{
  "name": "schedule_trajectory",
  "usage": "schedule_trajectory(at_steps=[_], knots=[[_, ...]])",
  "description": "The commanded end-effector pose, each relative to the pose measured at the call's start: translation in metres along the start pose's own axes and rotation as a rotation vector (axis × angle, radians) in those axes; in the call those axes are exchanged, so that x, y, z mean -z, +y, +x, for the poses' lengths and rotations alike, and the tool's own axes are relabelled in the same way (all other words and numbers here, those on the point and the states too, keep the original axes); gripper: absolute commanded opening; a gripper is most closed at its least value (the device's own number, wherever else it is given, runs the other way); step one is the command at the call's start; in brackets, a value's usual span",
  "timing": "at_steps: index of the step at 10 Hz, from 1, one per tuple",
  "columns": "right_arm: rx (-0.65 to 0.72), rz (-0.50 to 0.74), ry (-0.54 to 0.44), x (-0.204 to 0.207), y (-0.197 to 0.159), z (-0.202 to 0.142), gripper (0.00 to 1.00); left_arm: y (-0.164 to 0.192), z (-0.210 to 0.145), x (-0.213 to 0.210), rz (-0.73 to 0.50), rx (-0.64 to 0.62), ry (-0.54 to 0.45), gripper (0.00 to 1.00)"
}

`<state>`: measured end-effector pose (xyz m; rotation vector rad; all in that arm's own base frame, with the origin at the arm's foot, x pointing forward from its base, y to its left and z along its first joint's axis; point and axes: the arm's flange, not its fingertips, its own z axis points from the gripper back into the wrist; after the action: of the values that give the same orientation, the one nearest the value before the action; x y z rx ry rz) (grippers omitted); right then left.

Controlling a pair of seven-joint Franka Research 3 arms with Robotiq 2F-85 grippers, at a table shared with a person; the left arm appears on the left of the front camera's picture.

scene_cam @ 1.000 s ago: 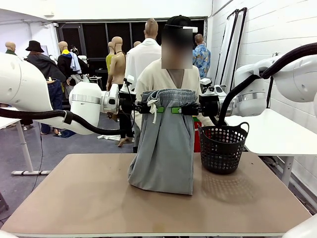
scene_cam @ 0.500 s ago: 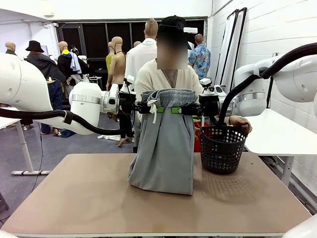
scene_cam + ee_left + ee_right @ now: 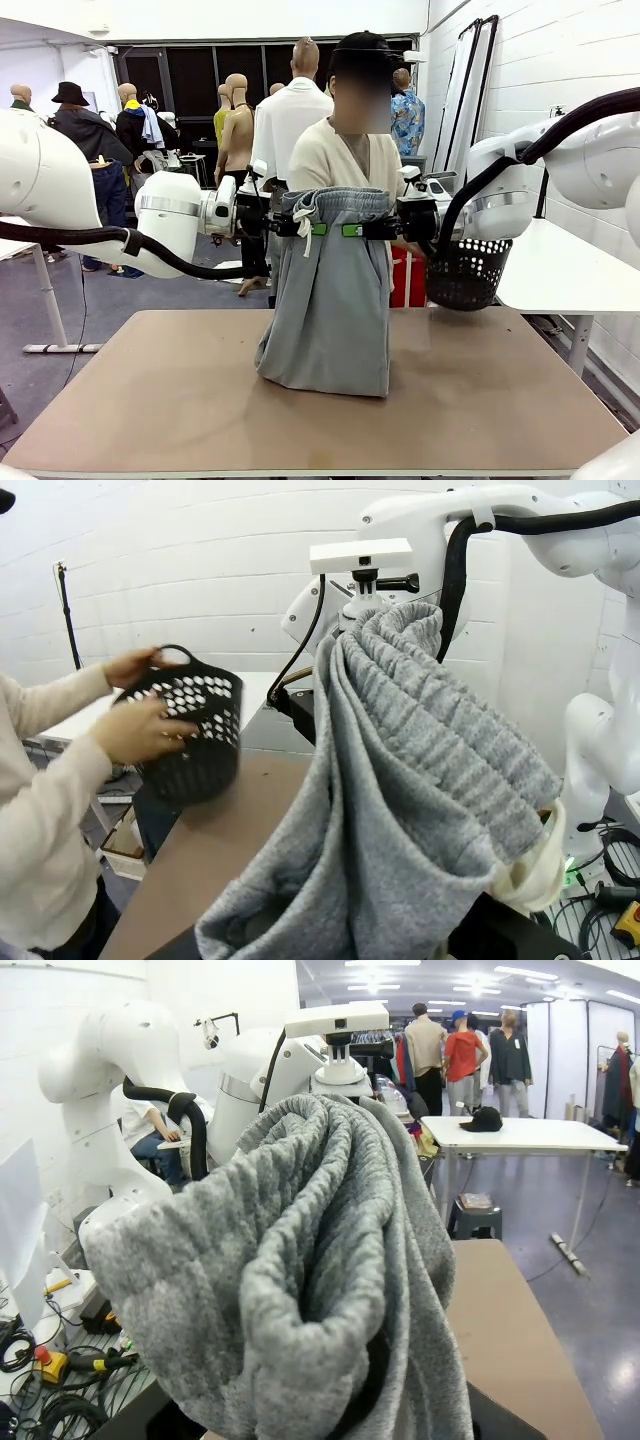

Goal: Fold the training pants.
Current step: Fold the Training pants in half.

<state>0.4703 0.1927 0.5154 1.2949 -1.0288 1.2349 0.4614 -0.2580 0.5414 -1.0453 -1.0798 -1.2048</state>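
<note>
Light grey jersey training pants (image 3: 333, 290) hang upright at the centre of the front view, held up by the waistband at both sides. The gathered elastic waistband sits at the top, just above mid-frame, slack and folded in loops, with a white drawstring (image 3: 303, 228) dangling at its left end. The fabric falls straight down in soft vertical folds. The lower end hangs smooth over the tan table (image 3: 180, 400), in the middle of the frame's lower half.
</note>
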Motion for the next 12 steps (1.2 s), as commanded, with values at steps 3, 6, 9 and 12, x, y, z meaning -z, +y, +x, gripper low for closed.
schedule_trajectory(at_steps=[3, 6, 9, 12], knots=[[0.079, 0.02, 0.021, 0.01, 0.003, -0.019, 0.0, -0.014, -0.031, -0.018, 0.042, -0.148, -0.012, 0.0], [0.062, 0.024, 0.037, 0.019, -0.013, -0.016, 0.0, -0.002, -0.032, -0.015, 0.036, -0.165, -0.038, 0.0], [0.017, 0.081, 0.077, 0.031, -0.04, 0.015, 0.0, 0.024, -0.001, -0.016, 0.047, -0.126, -0.022, 0.0], [-0.036, 0.053, 0.095, 0.031, -0.064, 0.044, 0.0, 0.058, 0.028, -0.023, 0.038, -0.11, -0.03, 0.0]])
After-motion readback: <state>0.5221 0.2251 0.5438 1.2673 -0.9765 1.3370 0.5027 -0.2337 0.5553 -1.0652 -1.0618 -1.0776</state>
